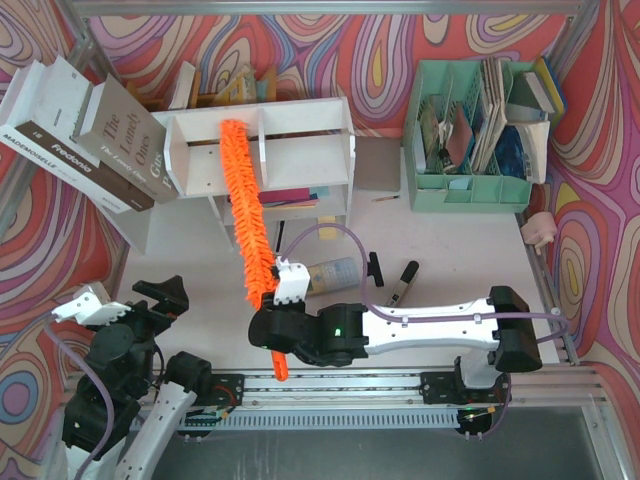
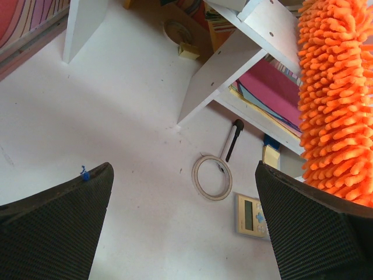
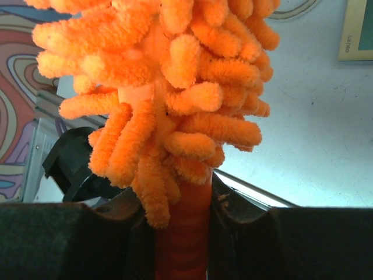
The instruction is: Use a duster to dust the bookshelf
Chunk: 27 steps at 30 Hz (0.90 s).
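We judge the duster [image 1: 248, 210] light and floppy, so our right gripper [image 3: 182, 233] clamps its stiffer handle [image 1: 278, 362]; the left gripper [image 2: 183, 192] gapes wide.

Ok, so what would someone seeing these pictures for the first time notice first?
The bright orange fluffy duster running down the middle, its tip at the white bookshelf and its handle clamped in the jaws of the right arm. Next, the loud multicoloured swirling walls all round, and three big books leaning at the far left.
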{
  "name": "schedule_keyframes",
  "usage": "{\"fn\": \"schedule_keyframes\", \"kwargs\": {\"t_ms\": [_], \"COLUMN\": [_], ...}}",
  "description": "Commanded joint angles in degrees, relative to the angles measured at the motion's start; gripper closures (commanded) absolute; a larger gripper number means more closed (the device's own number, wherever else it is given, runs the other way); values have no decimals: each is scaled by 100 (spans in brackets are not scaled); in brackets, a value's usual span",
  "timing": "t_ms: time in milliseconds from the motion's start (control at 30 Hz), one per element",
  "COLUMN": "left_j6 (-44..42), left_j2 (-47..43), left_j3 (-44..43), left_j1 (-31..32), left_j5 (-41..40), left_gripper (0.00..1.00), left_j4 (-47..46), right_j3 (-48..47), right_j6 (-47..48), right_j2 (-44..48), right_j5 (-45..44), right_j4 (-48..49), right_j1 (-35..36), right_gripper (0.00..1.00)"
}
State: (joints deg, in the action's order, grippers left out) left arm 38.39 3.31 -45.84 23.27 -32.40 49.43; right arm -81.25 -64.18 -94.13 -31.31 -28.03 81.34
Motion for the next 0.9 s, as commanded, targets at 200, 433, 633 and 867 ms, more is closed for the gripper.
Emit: {"fn": "schedule_keyframes", "kwargs": {"t_ms": [200, 433, 633, 867], "left_j6": [15, 7, 10, 16], "left_j2": [-38, -36, -40, -75], "left_j3": [67, 76, 76, 74], "left_j1": [27, 29, 29, 29], "left_j5": [-42, -46, -38, -45], "left_gripper": [2, 1, 1, 1], "left_j4": [-4, -17, -14, -4], "right_j3": [-1102, -634, -275, 7], "right_j6": [1194, 1268, 1482, 839], "right_j2": [-693, -446, -138, 94], "right_j5": [525, 611, 773, 68], "right_j4": [528, 919, 1498, 1266], "right_j1": [-4, -4, 23, 66], "right_gripper": [100, 100, 100, 100]}}
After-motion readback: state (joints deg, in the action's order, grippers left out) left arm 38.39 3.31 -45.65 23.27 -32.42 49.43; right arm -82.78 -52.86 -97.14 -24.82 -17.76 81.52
